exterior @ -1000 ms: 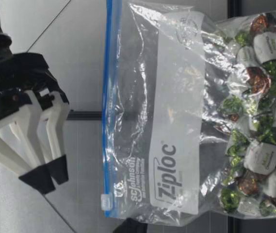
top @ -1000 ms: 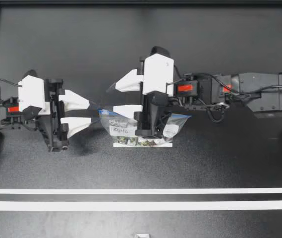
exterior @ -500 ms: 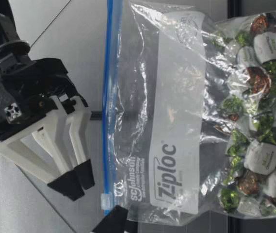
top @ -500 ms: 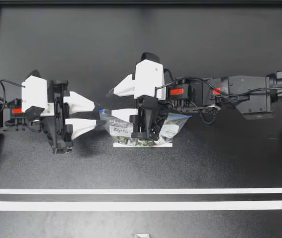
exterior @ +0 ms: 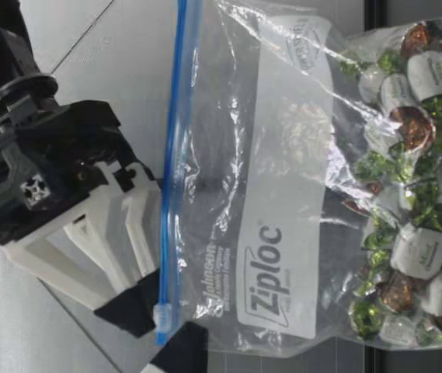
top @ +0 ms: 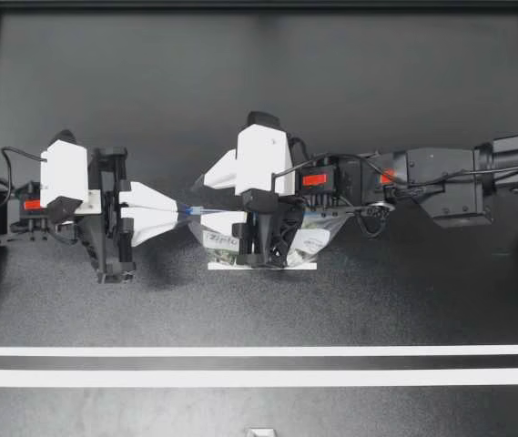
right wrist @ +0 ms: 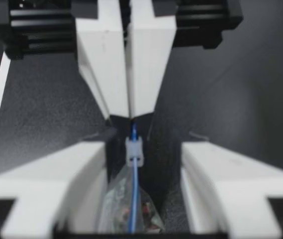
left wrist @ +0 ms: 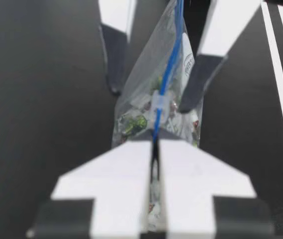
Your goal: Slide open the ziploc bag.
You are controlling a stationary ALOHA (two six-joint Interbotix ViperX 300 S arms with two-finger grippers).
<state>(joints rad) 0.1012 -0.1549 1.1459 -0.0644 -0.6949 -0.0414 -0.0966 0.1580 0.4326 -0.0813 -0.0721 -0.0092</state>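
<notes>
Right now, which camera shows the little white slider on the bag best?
The right wrist view: the slider sits unblocked, midway between my right gripper's open fingers. The left wrist view also shows it, farther off. The low view shows it side-on. From the top it is too small to tell.

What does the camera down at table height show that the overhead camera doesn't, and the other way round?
Only the low view shows the ziploc bag standing upright, the wrapped sweets piled in its bottom and the clear slider at the end of its blue zip track. Only the top view shows the black table, its white stripes and the right arm stretching in. Both show the bag and the two grippers at its zip end: the left gripper shut on the corner, the right gripper open astride the zip.
</notes>
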